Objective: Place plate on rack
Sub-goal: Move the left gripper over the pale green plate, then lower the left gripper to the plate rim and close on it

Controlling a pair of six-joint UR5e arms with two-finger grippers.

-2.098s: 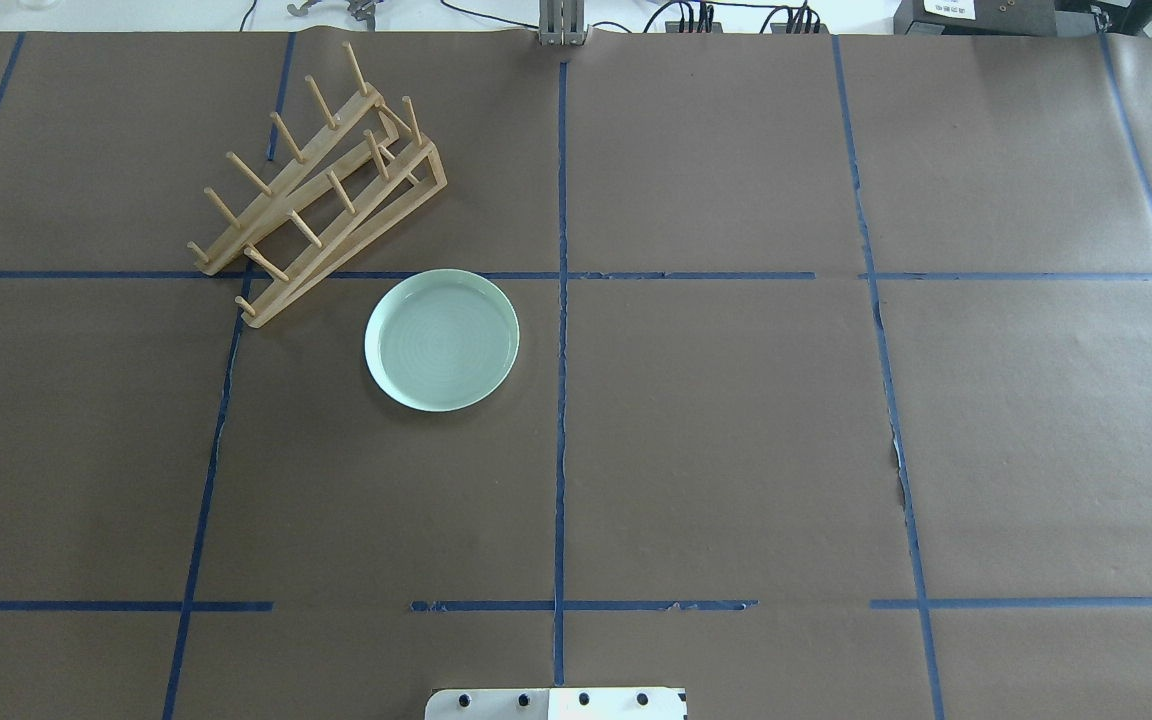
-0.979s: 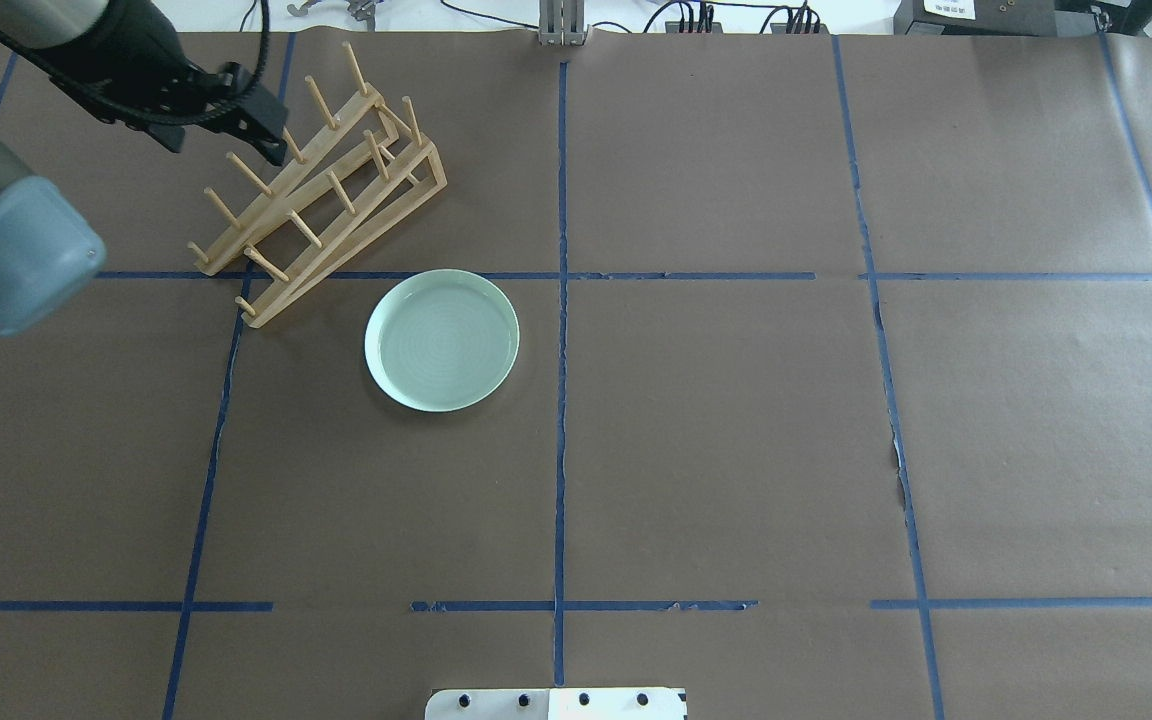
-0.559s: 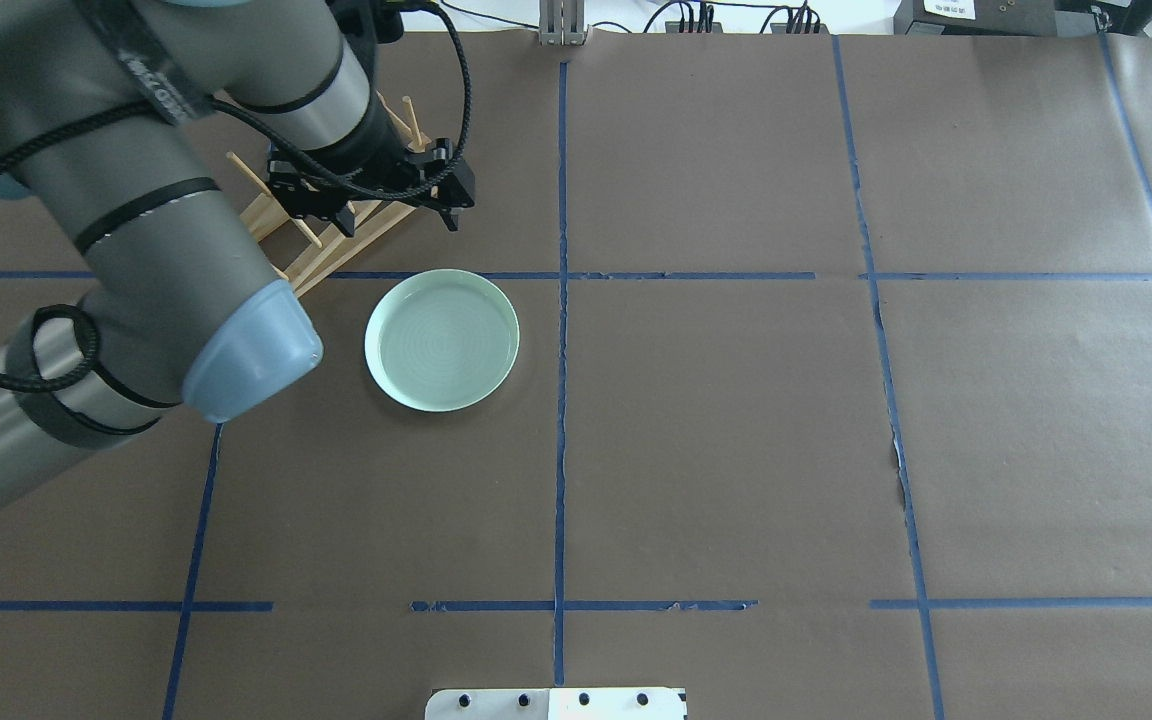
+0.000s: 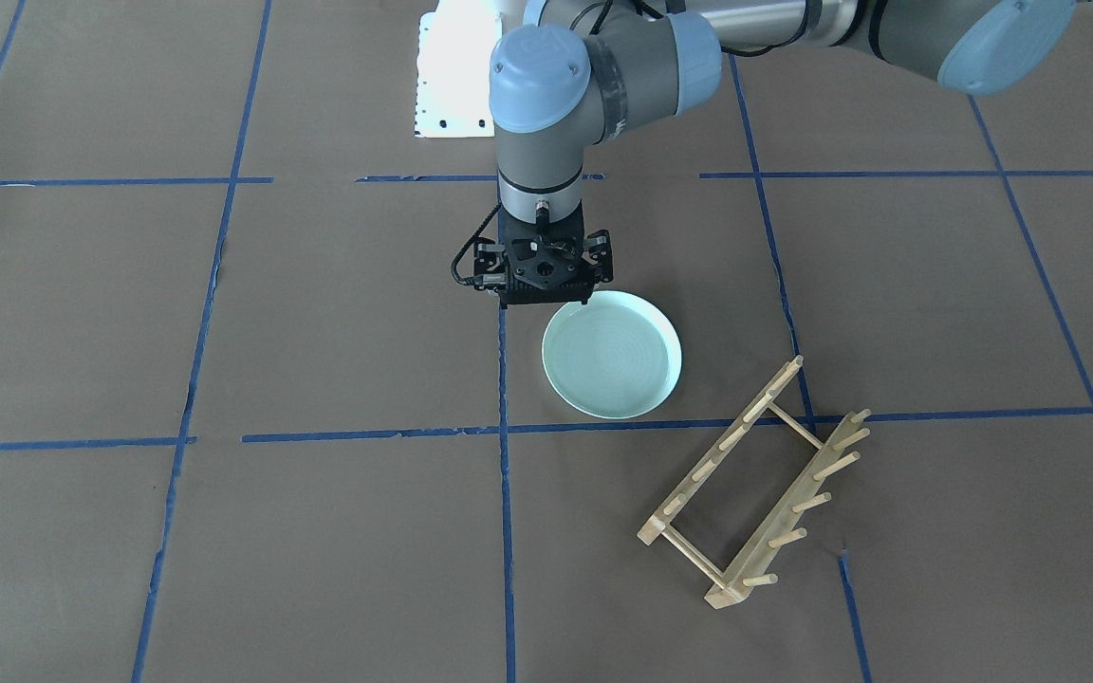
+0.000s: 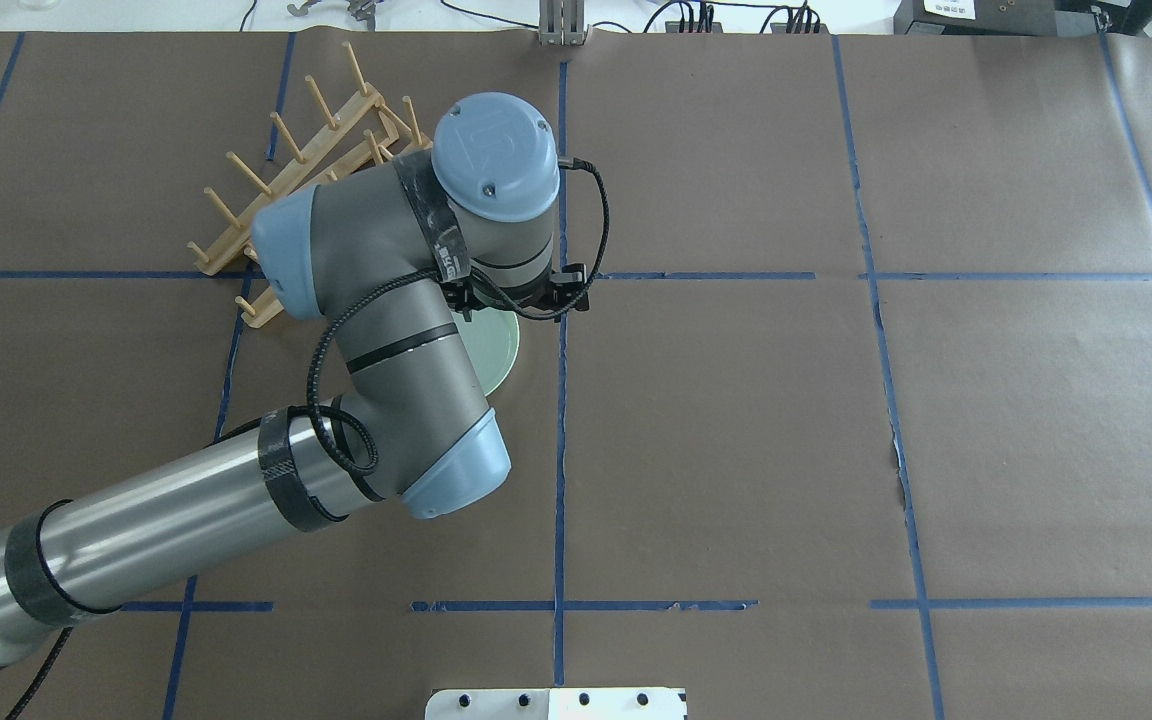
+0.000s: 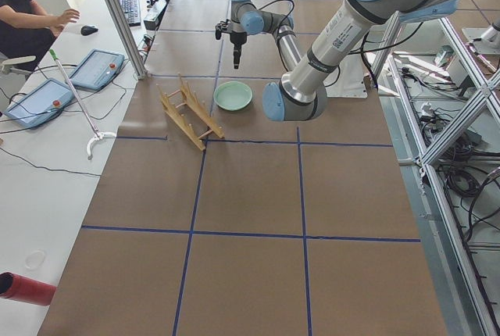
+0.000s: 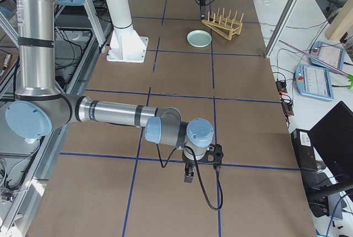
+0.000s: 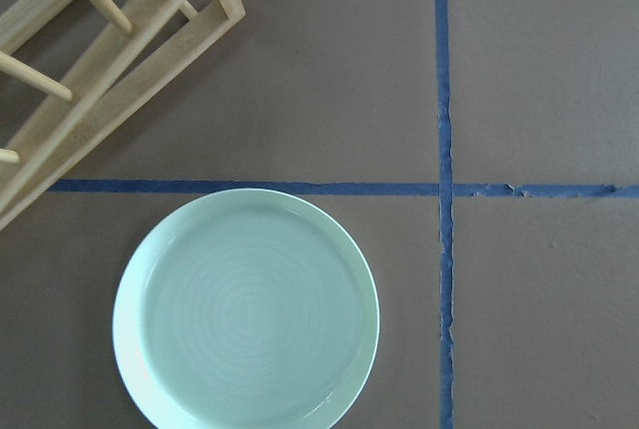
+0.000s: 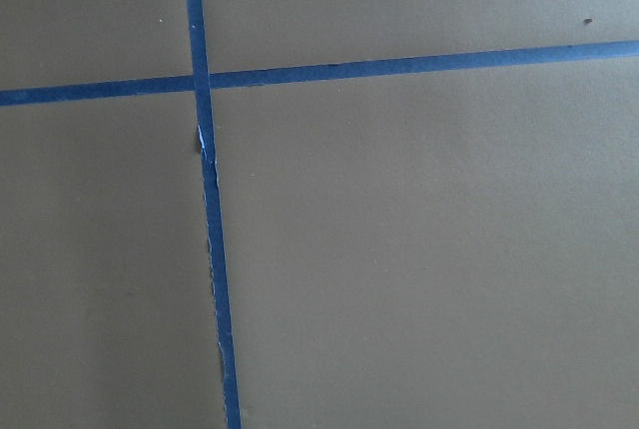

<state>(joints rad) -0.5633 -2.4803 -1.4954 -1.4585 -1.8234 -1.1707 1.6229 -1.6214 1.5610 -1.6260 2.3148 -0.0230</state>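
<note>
front-facing: plate (image 4: 613, 356) is seen flat on table (image 4: 319, 332), apart from rack (image 4: 723, 450); left gripper (image 4: 544, 285) is held above its rim, finger spread cannot be told | overhead: plate is mostly hidden by arm | left wrist: nothing is gripped | exterior right: right gripper (image 7: 187, 175) is kept well apart, state cannot be told | progress: nothing done; grasp, lift and slotting are left
</note>
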